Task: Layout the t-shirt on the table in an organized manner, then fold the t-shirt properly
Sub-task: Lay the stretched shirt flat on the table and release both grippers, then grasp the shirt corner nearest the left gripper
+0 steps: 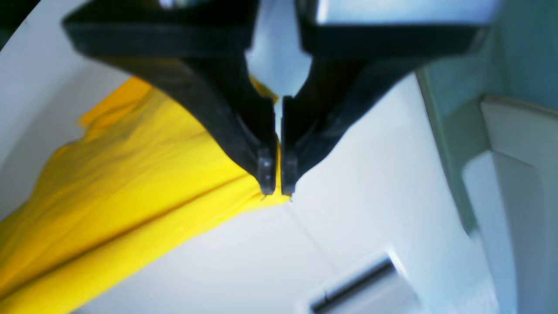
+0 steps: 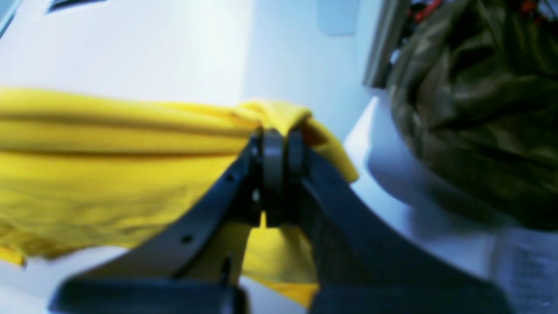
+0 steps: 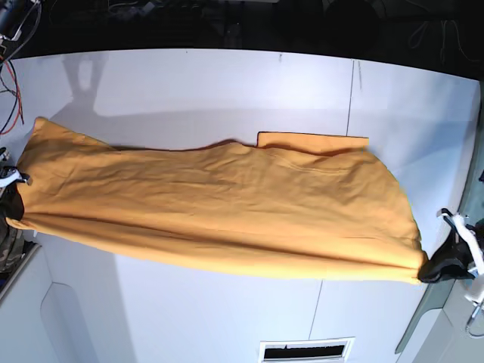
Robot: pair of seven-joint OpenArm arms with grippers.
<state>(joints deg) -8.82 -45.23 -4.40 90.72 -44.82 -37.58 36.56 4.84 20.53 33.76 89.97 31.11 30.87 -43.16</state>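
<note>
The orange-yellow t-shirt [image 3: 227, 204] is stretched lengthwise above the white table [image 3: 189, 83], one sleeve [image 3: 310, 141] sticking out at its far edge. My left gripper [image 3: 435, 271] is at the table's right edge, shut on a corner of the t-shirt [image 1: 130, 174]; in the left wrist view its fingertips [image 1: 277, 188] pinch the cloth well above the table [image 1: 370, 174]. My right gripper [image 3: 17, 200] is at the left edge. In the right wrist view it [image 2: 279, 150] is shut on a bunched fold of the t-shirt [image 2: 109, 152], with cloth hanging below it.
A camouflage-patterned cloth [image 2: 479, 109] lies piled beside the table past my right gripper. A dark slotted vent [image 3: 306, 352] is set in the table's near edge. Red and black cables [image 3: 11, 83] hang at the far left. A thin seam [image 3: 350, 98] crosses the tabletop.
</note>
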